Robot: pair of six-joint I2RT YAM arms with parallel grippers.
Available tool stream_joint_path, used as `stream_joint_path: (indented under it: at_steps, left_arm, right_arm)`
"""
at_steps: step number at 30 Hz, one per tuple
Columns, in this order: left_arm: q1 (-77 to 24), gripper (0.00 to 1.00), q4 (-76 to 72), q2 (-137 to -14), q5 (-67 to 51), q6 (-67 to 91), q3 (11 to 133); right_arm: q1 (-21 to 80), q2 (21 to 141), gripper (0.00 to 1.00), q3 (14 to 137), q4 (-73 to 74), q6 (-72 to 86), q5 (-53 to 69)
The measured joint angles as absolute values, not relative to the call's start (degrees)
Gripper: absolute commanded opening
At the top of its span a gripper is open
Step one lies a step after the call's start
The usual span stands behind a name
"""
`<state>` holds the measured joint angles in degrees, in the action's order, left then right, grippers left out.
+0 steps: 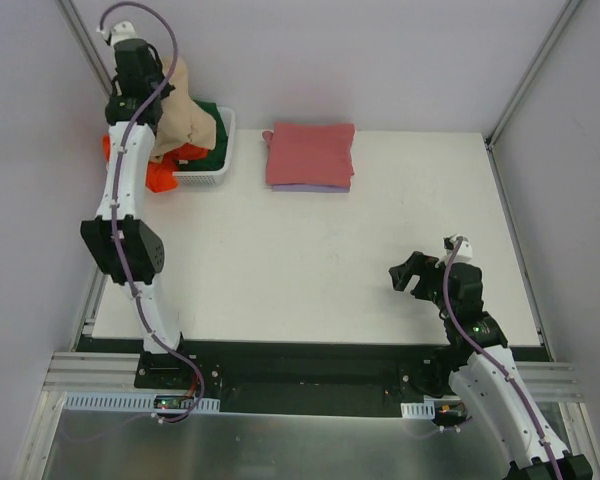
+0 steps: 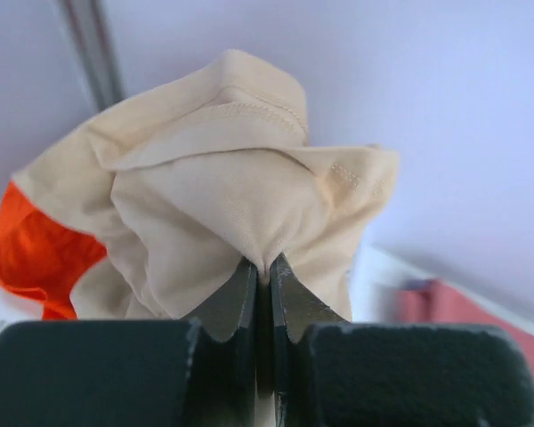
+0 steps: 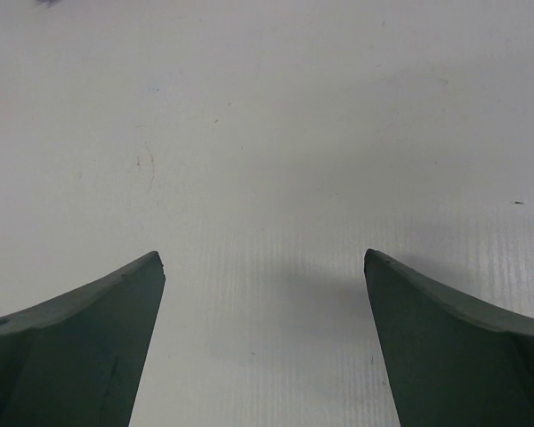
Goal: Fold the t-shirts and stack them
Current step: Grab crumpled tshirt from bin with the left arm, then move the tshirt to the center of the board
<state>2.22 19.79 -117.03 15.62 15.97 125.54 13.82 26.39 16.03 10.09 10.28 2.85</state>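
Five t-shirts are in view, one of each colour, along with one white slotted basket (image 1: 218, 176) and two claws.

The left claw (image 2: 267, 267) is pressed together on a fold of the tan-beige t-shirt (image 2: 240, 178). The cloth bunches up just ahead of its fingertips and hangs down around them. In the top view this claw (image 1: 152, 98) is raised over the basket, and the tan-beige t-shirt drapes beneath it toward the basket's contents.

The basket sits directly below the left claw, at the far left corner of the counter (image 1: 310, 260). The dark green t-shirt (image 1: 213, 128) lies inside it, on the side to the claw's right. The orange t-shirt (image 1: 160, 178) spills over the rim on the near and left sides; the left wrist view shows it low and to the left of the claw.

To the right of the left claw, well apart from the basket, two folded shirts form one stack. The pinkish-red t-shirt (image 1: 310, 152) is on top and the pale lavender t-shirt (image 1: 312, 187) is underneath, showing only as a thin edge.

The right claw (image 1: 408, 272) is spread wide and holds nothing. Only bare counter shows beneath and between its fingers (image 3: 116, 329). The stack lies well apart from it, toward the far side of the counter.
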Motion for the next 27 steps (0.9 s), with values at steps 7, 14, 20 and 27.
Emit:
stream_joint_path:
  at_steps: [7, 14, 20, 27]
  left_arm:
    - [-1.2, 0.0, 18.6, -97.5, 1.3, 20.1, 124.4]
    - [-12.1, 0.0, 18.2, -82.7, -9.9, 21.9, 117.6]
    - [-19.2, 0.0, 17.6, -78.7, -16.6, 24.5, 111.4]
    - [-28.4, 0.0, 15.1, -71.8, -13.0, 27.7, 91.9]
  right_arm:
    - [13.8, 25.6, 0.96, 16.0, 10.1, 10.3, 3.2]
    - [13.8, 24.7, 0.96, 16.0, 10.1, 10.3, 4.0]
    - [13.8, 23.8, 0.96, 16.0, 10.2, 10.5, 4.0]
    - [13.8, 22.5, 0.96, 16.0, 10.3, 10.9, 4.0]
